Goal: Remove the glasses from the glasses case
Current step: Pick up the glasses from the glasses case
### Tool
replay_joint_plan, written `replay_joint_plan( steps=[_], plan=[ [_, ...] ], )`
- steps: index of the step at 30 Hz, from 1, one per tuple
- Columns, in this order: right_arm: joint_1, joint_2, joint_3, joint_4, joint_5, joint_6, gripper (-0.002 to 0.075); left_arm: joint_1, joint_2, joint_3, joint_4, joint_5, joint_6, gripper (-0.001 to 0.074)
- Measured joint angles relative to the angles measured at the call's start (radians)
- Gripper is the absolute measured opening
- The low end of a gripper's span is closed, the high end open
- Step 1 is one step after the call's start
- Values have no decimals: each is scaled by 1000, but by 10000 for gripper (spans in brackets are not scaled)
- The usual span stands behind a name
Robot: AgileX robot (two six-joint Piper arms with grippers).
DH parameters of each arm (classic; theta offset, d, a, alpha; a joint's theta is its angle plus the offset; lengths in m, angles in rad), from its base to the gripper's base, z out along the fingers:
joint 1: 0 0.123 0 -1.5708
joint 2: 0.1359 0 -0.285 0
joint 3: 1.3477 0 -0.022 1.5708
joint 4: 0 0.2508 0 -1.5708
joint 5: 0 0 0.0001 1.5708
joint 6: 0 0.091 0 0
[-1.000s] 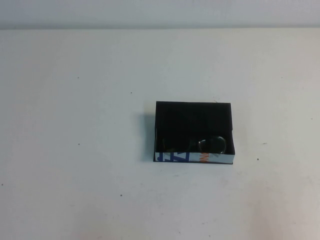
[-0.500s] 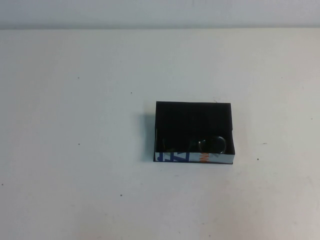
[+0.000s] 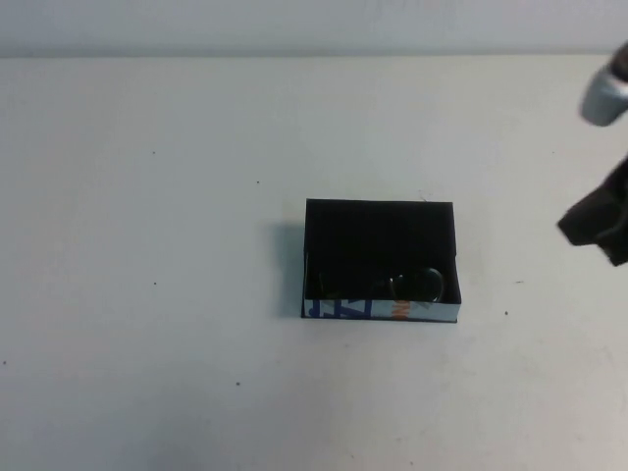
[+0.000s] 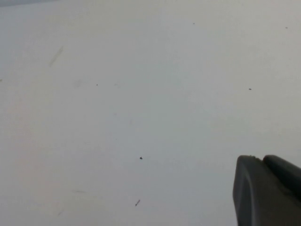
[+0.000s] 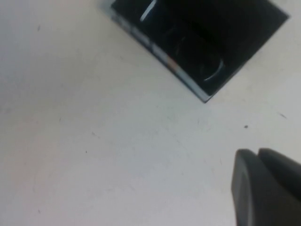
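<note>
I see one case point(image 3: 380, 258) near the middle of the table point(image 3: 147, 343), open side up, its white lettered wall facing my side. One pair of glasses point(image 3: 417, 284) lies inside against that wall, toward the case's right end — folded, dark, barely separable from the black interior. My right wrist camera shows the same: lens rims glinting in the case point(image 5: 197, 37) by the lettered wall, glasses point(image 5: 207, 66) not lifted. A second ago neither arm showed from above; now the right arm has come in at the far right edge, well apart from the case. Right gripper point(image 5: 265, 188) — fingers together. Left gripper point(image 4: 265, 190) over bare table, fingers together too.
</note>
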Motion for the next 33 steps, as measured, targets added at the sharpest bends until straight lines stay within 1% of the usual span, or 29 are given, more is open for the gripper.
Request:
replay_joint_plan(
  steps=[2, 6, 11, 14, 19, 24, 33],
  plan=[
    [46, 127, -83, -21, 33, -63, 8, 0, 0, 0, 0, 0, 0, -4],
    [117, 325, -204, -56, 44, -194, 88, 0, 0, 0, 0, 0, 0, -4],
    [197, 497, -334, -111, 46, -339, 244, 0, 0, 0, 0, 0, 0, -4],
    [236, 578, -400, -156, 46, -411, 302, 0, 0, 0, 0, 0, 0, -4],
    [270, 681, -466, -184, 46, -468, 315, 0, 0, 0, 0, 0, 0, -4],
    [272, 762, -491, -184, 31, -477, 318, 0, 0, 0, 0, 0, 0, -4],
    [272, 823, -500, -176, -33, -481, 317, 0, 0, 0, 0, 0, 0, -4]
  ],
)
